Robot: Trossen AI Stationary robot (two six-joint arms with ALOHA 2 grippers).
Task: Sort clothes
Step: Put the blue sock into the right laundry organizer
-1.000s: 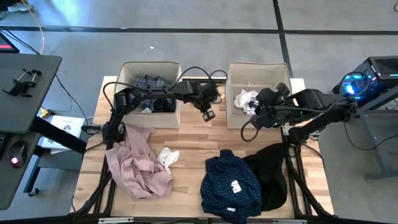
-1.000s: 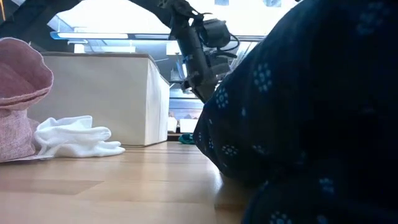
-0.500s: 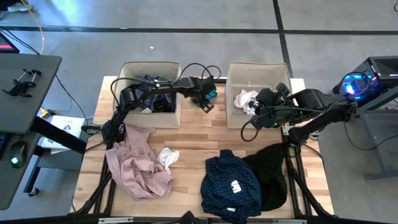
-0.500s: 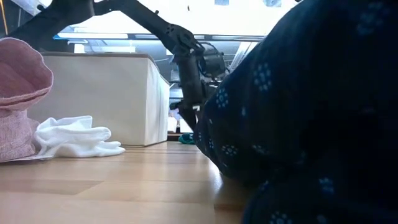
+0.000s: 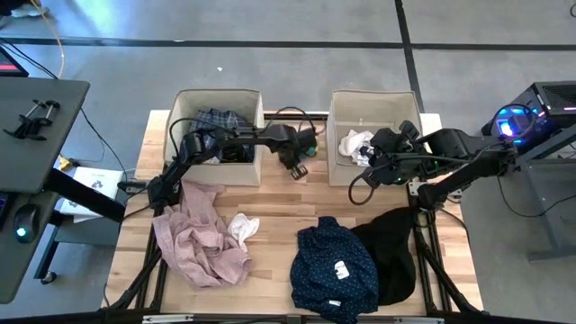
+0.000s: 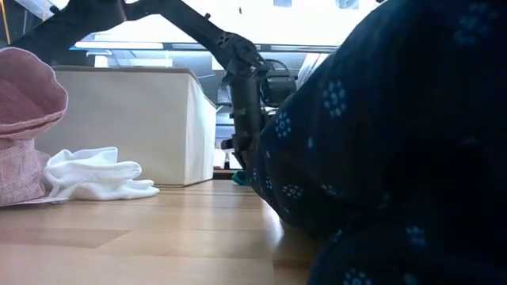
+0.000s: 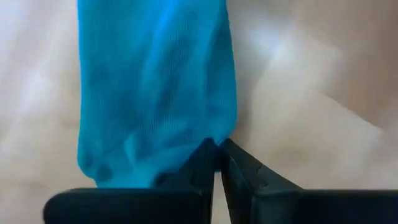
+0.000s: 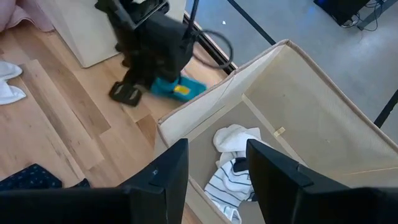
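Left claw sits between the two boxes, fingers pinched together on the teal piece. Right claw hangs parted and empty over the right box, at the bench's one o'clock.

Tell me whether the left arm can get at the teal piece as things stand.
Probably yes: the left gripper is down on the table right at the teal piece, jaws nearly shut at its edge, nothing in between.
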